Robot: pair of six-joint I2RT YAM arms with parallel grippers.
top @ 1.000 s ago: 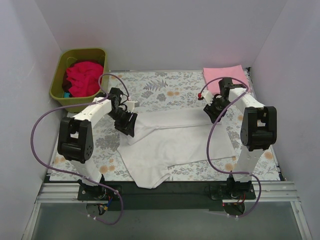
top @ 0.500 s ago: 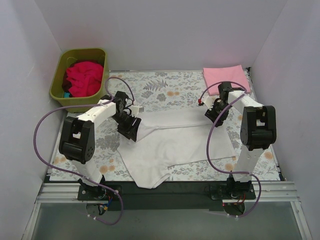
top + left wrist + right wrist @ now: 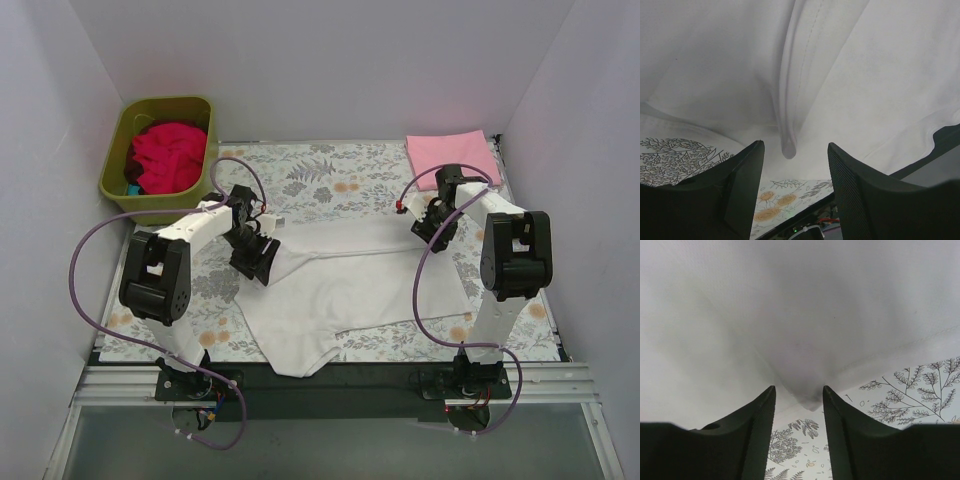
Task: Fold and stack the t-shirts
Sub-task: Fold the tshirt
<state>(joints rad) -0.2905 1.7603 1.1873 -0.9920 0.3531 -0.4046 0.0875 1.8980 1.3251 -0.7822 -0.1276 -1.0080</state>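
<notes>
Floral fabric sheet (image 3: 330,170) under white t-shirt (image 3: 350,285) | pale walls (image 3: 350,70) | olive tub (image 3: 111,172) far-left

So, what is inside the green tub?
A crumpled heap of red shirts fills the tub. A small teal bit shows at the heap's near-left edge. The heap covers the tub's bottom, so how many shirts there are and what lies under them cannot be seen.

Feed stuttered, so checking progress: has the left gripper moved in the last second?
Yes. The left gripper has shifted slightly down in the top view, away from the olive-green tub, further onto the white t-shirt.
</notes>
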